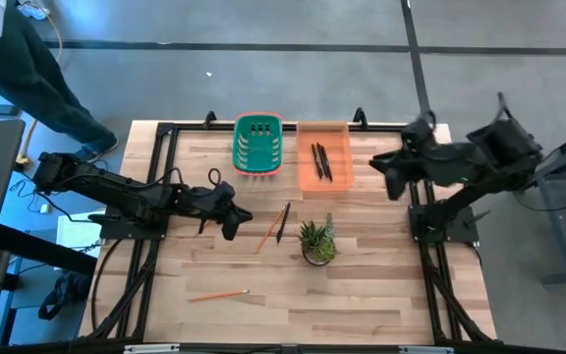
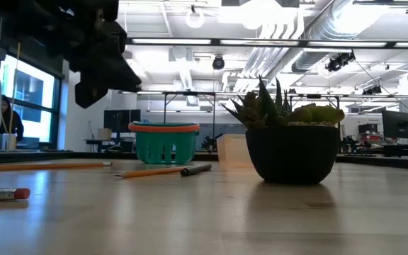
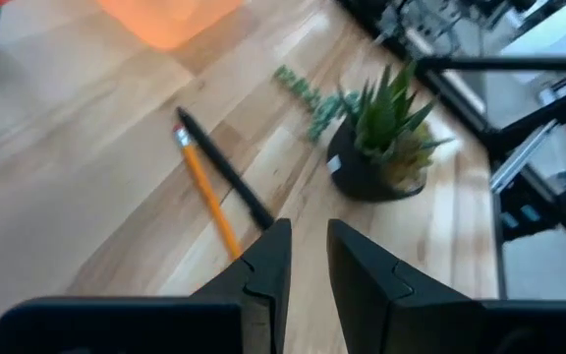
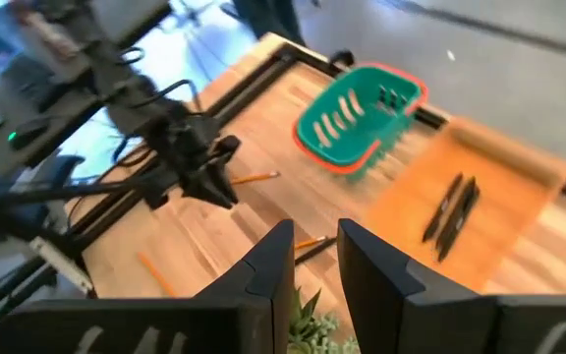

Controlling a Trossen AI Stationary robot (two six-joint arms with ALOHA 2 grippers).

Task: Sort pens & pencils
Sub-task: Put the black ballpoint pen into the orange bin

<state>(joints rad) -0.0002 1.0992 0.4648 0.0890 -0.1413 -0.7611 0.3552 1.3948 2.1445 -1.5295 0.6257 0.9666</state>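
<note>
- Orange tray [image 1: 308, 177] holds three black pens [image 1: 321, 161]; green basket [image 1: 257, 145] beside it.
- My left jaws [image 1: 232, 220] and right jaws [image 1: 389, 177]: narrowly parted, holding nothing.

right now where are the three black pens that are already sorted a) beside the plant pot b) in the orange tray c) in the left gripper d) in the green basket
b, the high view shows three black pens lying inside the orange tray, to the right of the green basket; the right wrist view shows them in the tray too.
</note>
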